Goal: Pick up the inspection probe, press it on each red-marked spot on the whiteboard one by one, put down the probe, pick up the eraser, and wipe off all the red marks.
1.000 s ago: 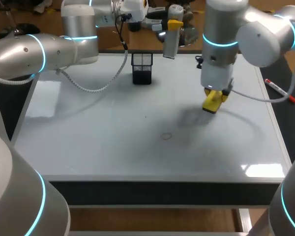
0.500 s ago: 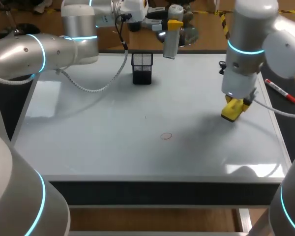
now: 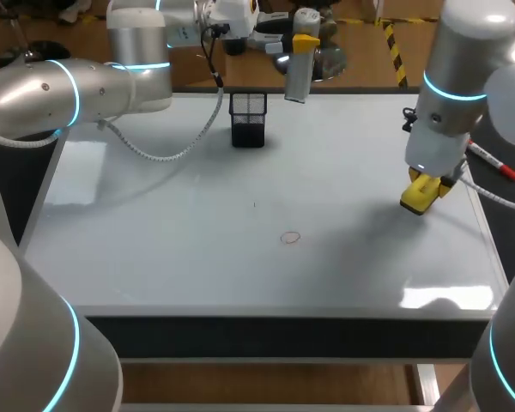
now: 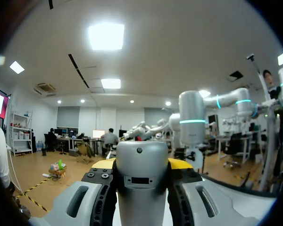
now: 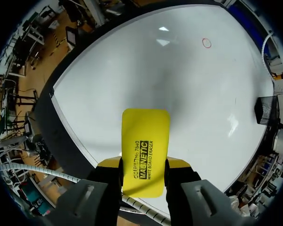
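Bright overhead light falls unevenly on the whiteboard [image 3: 180, 223]. White glare [image 3: 446, 297] sits at its front right corner, and a soft grey shadow [image 3: 365, 227] spreads beside the right arm [image 3: 451, 103].

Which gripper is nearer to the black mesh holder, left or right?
Left. The left gripper, holding the probe, is just beyond the black mesh holder, at the far edge; the right gripper, with the eraser, is near the right edge.

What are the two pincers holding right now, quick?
Left pincer: closed on the inspection probe.
Right pincer: closed on the yellow eraser.
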